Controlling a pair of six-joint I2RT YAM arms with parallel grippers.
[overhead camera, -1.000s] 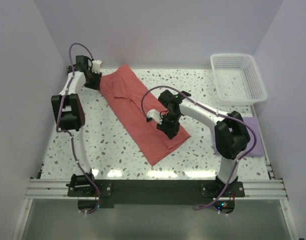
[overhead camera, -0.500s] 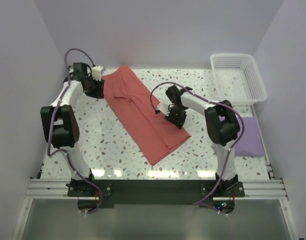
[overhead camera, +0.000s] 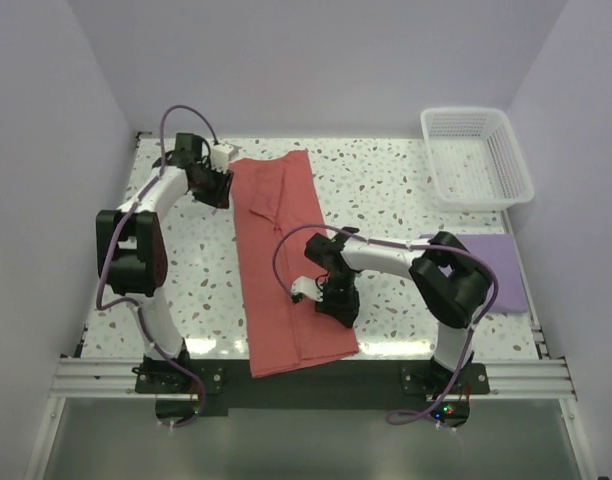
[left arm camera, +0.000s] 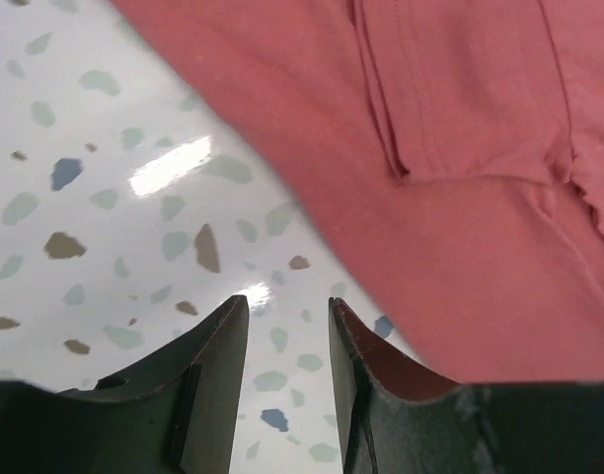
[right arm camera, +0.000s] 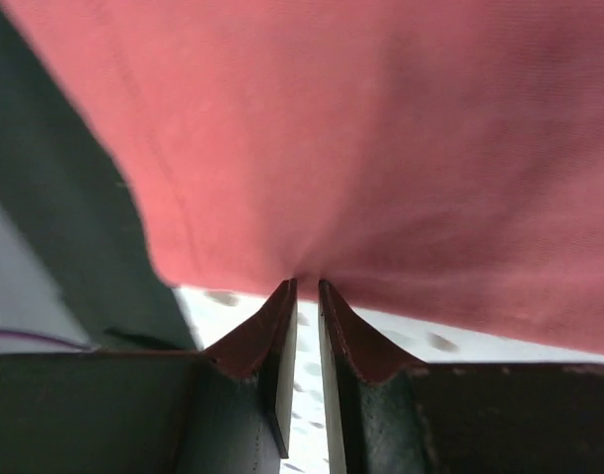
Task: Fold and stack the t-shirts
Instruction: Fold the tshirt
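The salmon-red t-shirt (overhead camera: 281, 270) lies as a long folded strip down the middle of the table, its lower end over the near edge. My left gripper (overhead camera: 224, 188) sits at the strip's far left edge. In the left wrist view the gripper (left arm camera: 287, 304) is open with only table between the fingers, and the red cloth (left arm camera: 460, 188) lies just to the right. My right gripper (overhead camera: 331, 303) is at the strip's right edge; in the right wrist view it (right arm camera: 307, 284) is nearly closed, pinching puckered red cloth (right arm camera: 361, 138). The lavender t-shirt (overhead camera: 508, 282) lies folded at the right, partly hidden by the right arm.
A white lattice basket (overhead camera: 517, 166) stands at the back right corner. The dark rail (overhead camera: 306, 380) runs along the near edge, under the shirt's lower end. Walls close in the table on the left, back and right.
The red shirt has swung from a diagonal lie to a nearly straight strip pointing toward me. My right gripper moved nearer with its lower edge. My left gripper shifted right.
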